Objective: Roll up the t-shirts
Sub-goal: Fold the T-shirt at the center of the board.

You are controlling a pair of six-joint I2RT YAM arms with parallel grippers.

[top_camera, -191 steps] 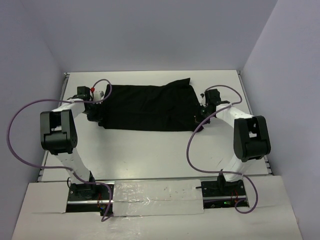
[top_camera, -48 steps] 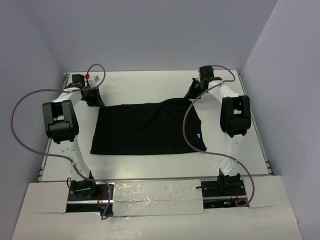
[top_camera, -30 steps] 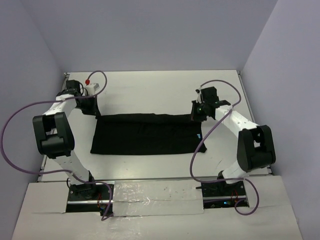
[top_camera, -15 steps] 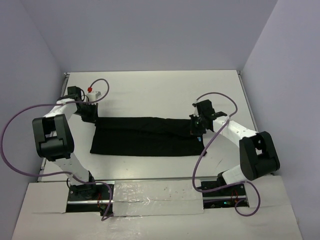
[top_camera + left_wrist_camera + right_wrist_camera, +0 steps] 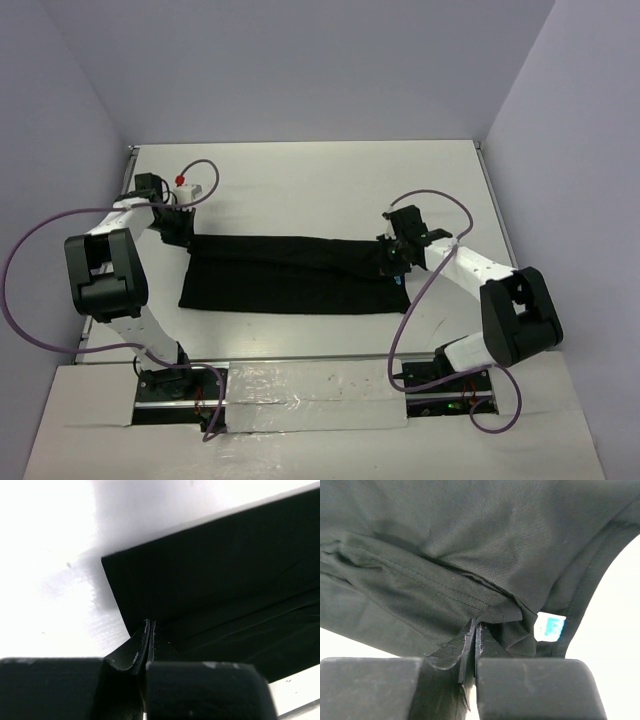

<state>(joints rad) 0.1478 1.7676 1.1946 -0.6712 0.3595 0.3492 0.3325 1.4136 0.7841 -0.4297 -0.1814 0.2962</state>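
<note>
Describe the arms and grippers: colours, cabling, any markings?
The left arm and right arm have white links with bulky black joint housings. A purple cable loops along each. The left gripper and right gripper are black with blocky fingers; a small red marker sits near the left wrist.

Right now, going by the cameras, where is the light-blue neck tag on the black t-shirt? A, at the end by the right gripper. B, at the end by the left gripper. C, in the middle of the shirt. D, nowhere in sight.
A: the neck tag shows just beside the right gripper, which is shut on the t-shirt at its right end; the left gripper has no tag near it.
</note>
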